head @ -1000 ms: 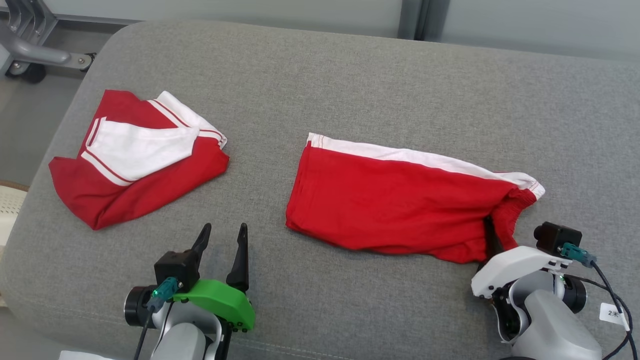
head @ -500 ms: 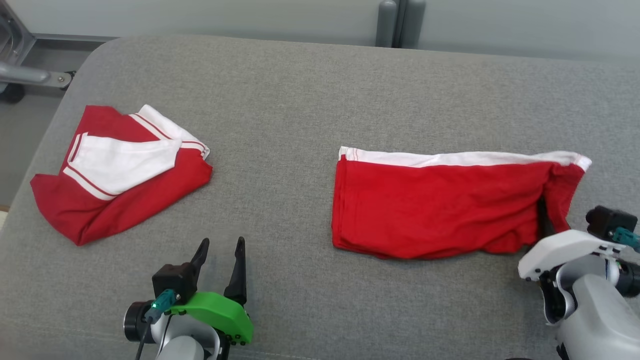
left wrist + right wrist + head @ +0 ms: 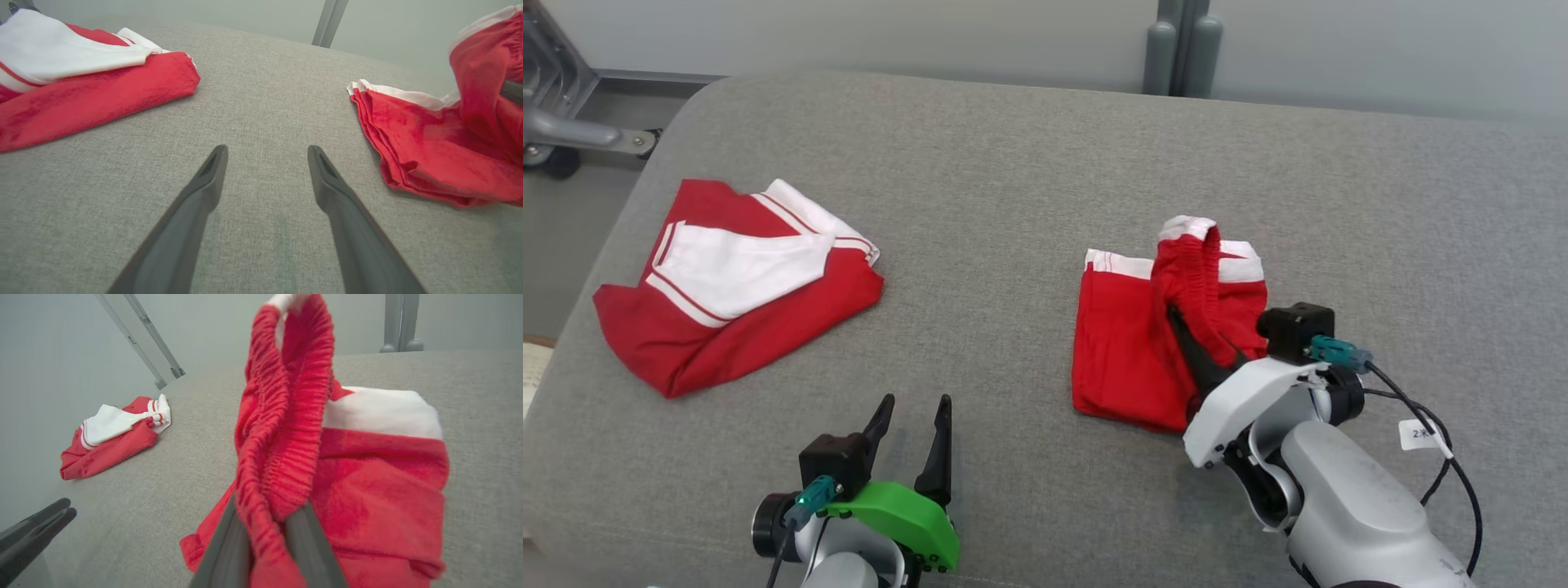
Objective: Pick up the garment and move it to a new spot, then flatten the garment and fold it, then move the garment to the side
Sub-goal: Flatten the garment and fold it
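Right claw (image 3: 1180,322) is clenched on the elastic waistband (image 3: 1188,269) of the red shorts (image 3: 1119,351), held up over the rest. That part lies on the grey cushion (image 3: 1013,163), right half, long axis left-right, hem pointing left. Left claw (image 3: 915,402) is released near the front edge.

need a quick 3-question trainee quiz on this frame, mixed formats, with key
1. True or false: the left gripper has its jaws open, with nothing between them.
2. Which part of the red shorts does the right gripper pinch? A) a leg hem B) the elastic waistband C) the white stripe
3. What lies on the gray cushion to the robot's left of the shorts?

Key: 1 true; 2 B; 3 a folded red-and-white garment.
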Controlling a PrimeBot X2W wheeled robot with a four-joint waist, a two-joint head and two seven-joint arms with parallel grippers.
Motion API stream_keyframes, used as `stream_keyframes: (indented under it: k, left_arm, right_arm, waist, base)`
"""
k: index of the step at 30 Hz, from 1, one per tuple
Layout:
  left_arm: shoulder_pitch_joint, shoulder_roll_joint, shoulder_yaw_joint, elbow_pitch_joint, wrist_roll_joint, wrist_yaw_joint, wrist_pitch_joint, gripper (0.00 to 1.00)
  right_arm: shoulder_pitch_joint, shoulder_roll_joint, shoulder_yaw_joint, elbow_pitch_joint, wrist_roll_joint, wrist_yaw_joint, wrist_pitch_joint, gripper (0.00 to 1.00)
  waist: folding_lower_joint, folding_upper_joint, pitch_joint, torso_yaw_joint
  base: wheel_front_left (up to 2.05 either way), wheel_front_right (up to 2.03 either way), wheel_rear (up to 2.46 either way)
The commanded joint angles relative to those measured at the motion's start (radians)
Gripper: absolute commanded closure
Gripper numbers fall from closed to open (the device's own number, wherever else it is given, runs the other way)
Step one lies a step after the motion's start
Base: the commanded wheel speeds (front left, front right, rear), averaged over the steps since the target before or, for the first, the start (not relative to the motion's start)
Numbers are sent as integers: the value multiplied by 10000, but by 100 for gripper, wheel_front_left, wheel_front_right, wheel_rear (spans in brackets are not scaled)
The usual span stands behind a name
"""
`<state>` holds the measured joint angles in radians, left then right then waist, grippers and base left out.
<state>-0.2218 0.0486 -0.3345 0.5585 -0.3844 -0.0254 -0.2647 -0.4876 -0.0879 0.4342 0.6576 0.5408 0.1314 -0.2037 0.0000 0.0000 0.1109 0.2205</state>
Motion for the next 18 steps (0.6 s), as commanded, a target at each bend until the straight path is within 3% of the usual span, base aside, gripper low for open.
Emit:
stream_keyframes:
  k: [1,2,3,4,8,13,18]
  left_arm:
    - [-83,40,-46,23,-81,25,12,0]
    - [-88,38,-90,34,-114,36,10,0]
    - [-88,38,-107,49,-126,52,10,0]
    - [-75,40,-109,57,-121,76,10,0]
    - [30,38,67,98,-18,161,10,0]
    - [330,34,664,39,174,215,10,0]
    - [553,35,1336,-157,467,226,10,0]
  right_arm:
    - [-151,7,187,173,115,-13,19,100]
    - [-243,30,358,350,74,-13,-3,100]
    - [-343,66,485,572,112,-15,-53,60]
    - [-410,108,567,806,220,-13,-103,0]
    - [-692,268,898,1443,446,-13,-372,0]
    - [-505,271,928,1394,804,-15,-606,0]
    - [261,-106,-543,415,362,-13,-615,0]
  waist:
    - [0,0,3,383]
    - [0,0,16,520]
    - [0,0,29,654]
    - [0,0,35,780]
    - [0,0,14,1093]
    - [0,0,-160,864]
    - [0,0,-377,214]
  base:
    - [0,0,0]
    - [0,0,0]
    - [0,0,0]
    - [0,0,0]
    - [0,0,0]
    - [0,0,0]
    - [0,0,0]
